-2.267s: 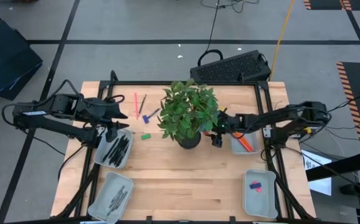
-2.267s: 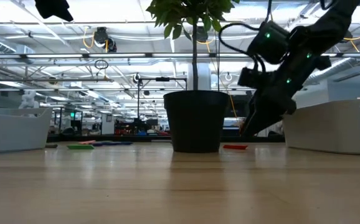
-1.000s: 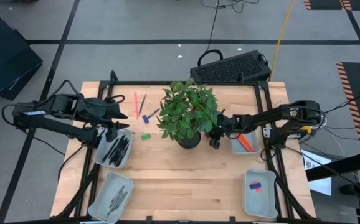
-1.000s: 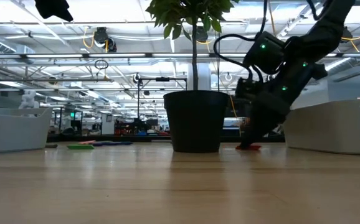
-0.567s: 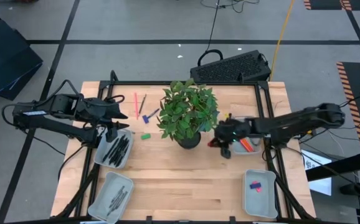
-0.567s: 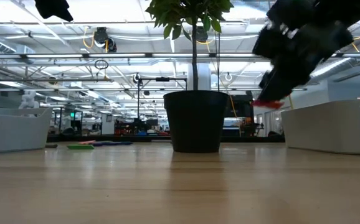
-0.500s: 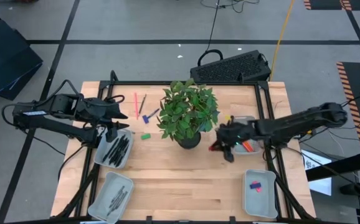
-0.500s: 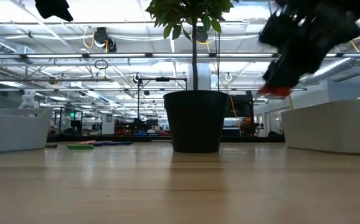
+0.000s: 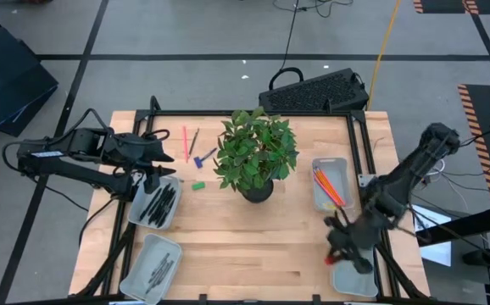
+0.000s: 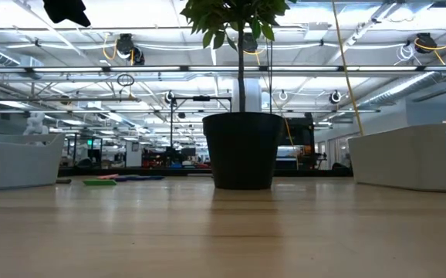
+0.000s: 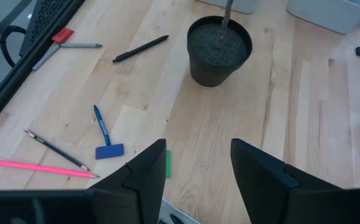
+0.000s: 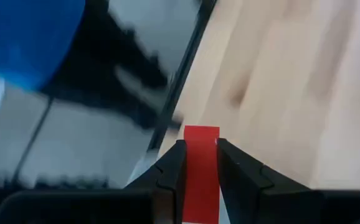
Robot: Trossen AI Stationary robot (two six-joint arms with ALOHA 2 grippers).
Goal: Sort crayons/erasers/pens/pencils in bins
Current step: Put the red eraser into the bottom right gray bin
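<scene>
While my right gripper (image 9: 336, 254) pinches a red eraser (image 12: 201, 163) at the lower-right bin's (image 9: 353, 280) left rim, bare wood lies open leftward; my left gripper (image 11: 195, 171), spread, hangs upper left.

The plant pot (image 9: 257, 188) stands near the middle of the table (image 9: 253, 246). Four bins sit at the sides: on the left, one bin (image 9: 157, 204) holding pens (image 9: 160, 203), with another bin (image 9: 149, 266) in front of it at the table's front edge; on the right, a bin (image 9: 331, 183) holding pencils (image 9: 329, 188), with the fourth bin (image 9: 355, 279) in front of it. The right gripper (image 9: 336, 253) hangs over that fourth bin's left rim, an eraser (image 12: 201, 171) clamped between its fingers. The left gripper (image 9: 162, 153) hovers behind the pen bin. Left of the pot, loose sticks (image 9: 190, 144) and erasers (image 9: 198, 185) lie on the table.
</scene>
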